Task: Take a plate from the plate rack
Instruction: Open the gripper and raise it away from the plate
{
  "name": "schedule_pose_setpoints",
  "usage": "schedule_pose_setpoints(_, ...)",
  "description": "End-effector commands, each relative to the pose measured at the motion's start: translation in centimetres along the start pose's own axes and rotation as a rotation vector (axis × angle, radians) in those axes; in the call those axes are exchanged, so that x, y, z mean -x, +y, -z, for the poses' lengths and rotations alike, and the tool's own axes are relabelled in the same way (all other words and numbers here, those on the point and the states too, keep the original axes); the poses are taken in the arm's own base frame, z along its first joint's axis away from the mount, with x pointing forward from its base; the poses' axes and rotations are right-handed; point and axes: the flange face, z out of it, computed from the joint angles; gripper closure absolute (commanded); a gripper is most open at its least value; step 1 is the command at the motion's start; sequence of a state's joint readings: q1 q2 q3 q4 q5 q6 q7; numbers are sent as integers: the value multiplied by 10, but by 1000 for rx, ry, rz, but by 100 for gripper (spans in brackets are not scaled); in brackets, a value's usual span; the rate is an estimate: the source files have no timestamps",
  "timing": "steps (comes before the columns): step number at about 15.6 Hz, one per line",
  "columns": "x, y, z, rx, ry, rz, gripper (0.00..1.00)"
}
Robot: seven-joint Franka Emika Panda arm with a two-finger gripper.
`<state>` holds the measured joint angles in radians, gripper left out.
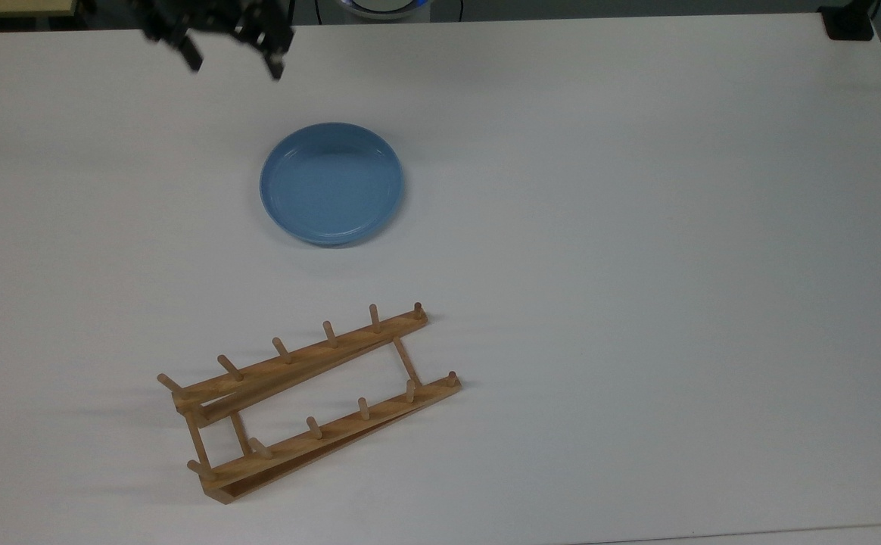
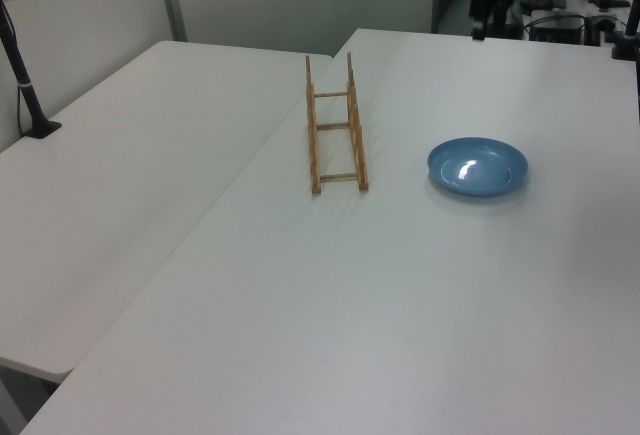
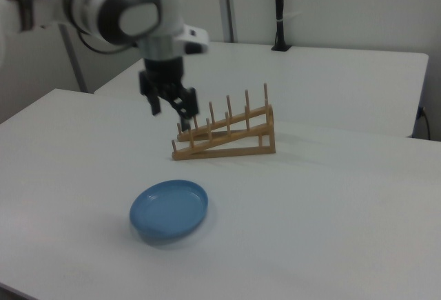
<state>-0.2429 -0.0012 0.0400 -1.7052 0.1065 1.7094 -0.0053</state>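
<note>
A: Okay, where's the round, shallow light-blue glossy plate [image 1: 331,183]?

B: Flat on the white bench [image 1: 637,227], right side up, nothing touching it. Top view puts it toward the bench's far edge, left of the middle. Same plate in the left view [image 2: 478,166] and the right view [image 3: 169,210].

A: And the light-brown wooden plate rack with two rails and upright pegs [image 1: 309,401]?

B: Standing on the bench nearer the top view's near edge, angled, no plate in it. Well apart from the plate. In the left view the rack [image 2: 334,130] runs along the bench's left edge where a second white table [image 2: 130,155] butts up against it. In the right view the rack [image 3: 226,134] sits behind the plate.

A: Hand?

B: Black two-finger hand [image 1: 234,53] is up over the bench's far edge in the top view, fingers spread apart, gripping nothing. In the right view the hand [image 3: 170,107] hangs off the white arm [image 3: 117,3], in the air, fingers splayed and pointing down, clear of the plate. In the left view it's a dark shape at the far edge, too unclear to say more.
</note>
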Motion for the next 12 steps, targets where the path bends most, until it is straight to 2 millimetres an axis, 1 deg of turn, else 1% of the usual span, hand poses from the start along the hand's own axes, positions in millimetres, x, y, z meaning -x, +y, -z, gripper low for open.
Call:
schedule_pose_setpoints(1, 16, -43, 16, -5, 7, -86, 0)
schedule_pose_setpoints(3, 22, -58, 29, -9, 30, -86, 0)
schedule_pose_setpoints(4, 24, -57, 36, -12, 47, -79, 0)
schedule_pose_setpoints(5, 24, -60, 37, -13, 54, -65, 0)
schedule_pose_setpoints(6, 24, -62, 37, -2, 56, -42, 0)
schedule_pose_setpoints(8, 23, -64, 34, 48, 55, 87, 0)
schedule_pose_setpoints(9, 23, -65, 32, 62, 53, 124, 0)
schedule_pose_setpoints(10, 20, -63, 29, 81, 49, 141, 0)
schedule_pose_setpoints(12, 14, -63, 29, 108, 86, 145, 0)
